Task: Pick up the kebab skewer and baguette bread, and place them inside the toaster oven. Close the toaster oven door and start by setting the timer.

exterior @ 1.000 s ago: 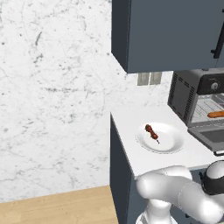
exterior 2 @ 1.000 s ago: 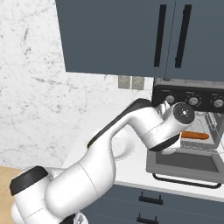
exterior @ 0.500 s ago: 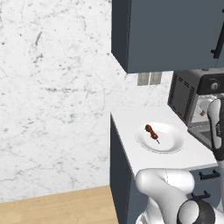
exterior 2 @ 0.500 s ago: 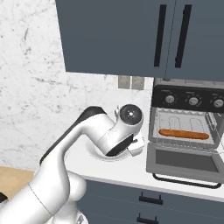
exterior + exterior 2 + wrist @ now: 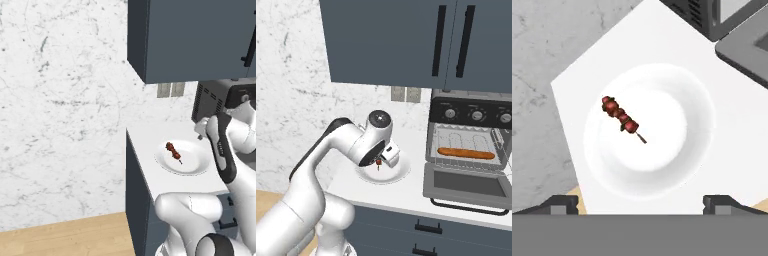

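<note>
The kebab skewer (image 5: 621, 118) lies on a white plate (image 5: 672, 120), a short stick with dark red meat chunks. My gripper (image 5: 641, 202) hangs above the plate, open and holding nothing, and faces down at it. From the right base view the gripper (image 5: 387, 155) hovers over the plate (image 5: 398, 172). The skewer (image 5: 173, 151) rests left of centre on the plate (image 5: 192, 167). The baguette bread (image 5: 466, 153) lies on the rack inside the toaster oven (image 5: 471, 107). The toaster oven door (image 5: 468, 185) is folded down open.
The plate sits near the left end of the white counter (image 5: 145, 137), whose left edge drops to the wood floor (image 5: 65, 237). Dark wall cabinets (image 5: 406, 40) hang overhead. The oven's three knobs (image 5: 476, 115) line its black panel.
The arm has swung left from the oven opening to a spot over the plate. The baguette stays on the oven rack. The jaws stay open.
</note>
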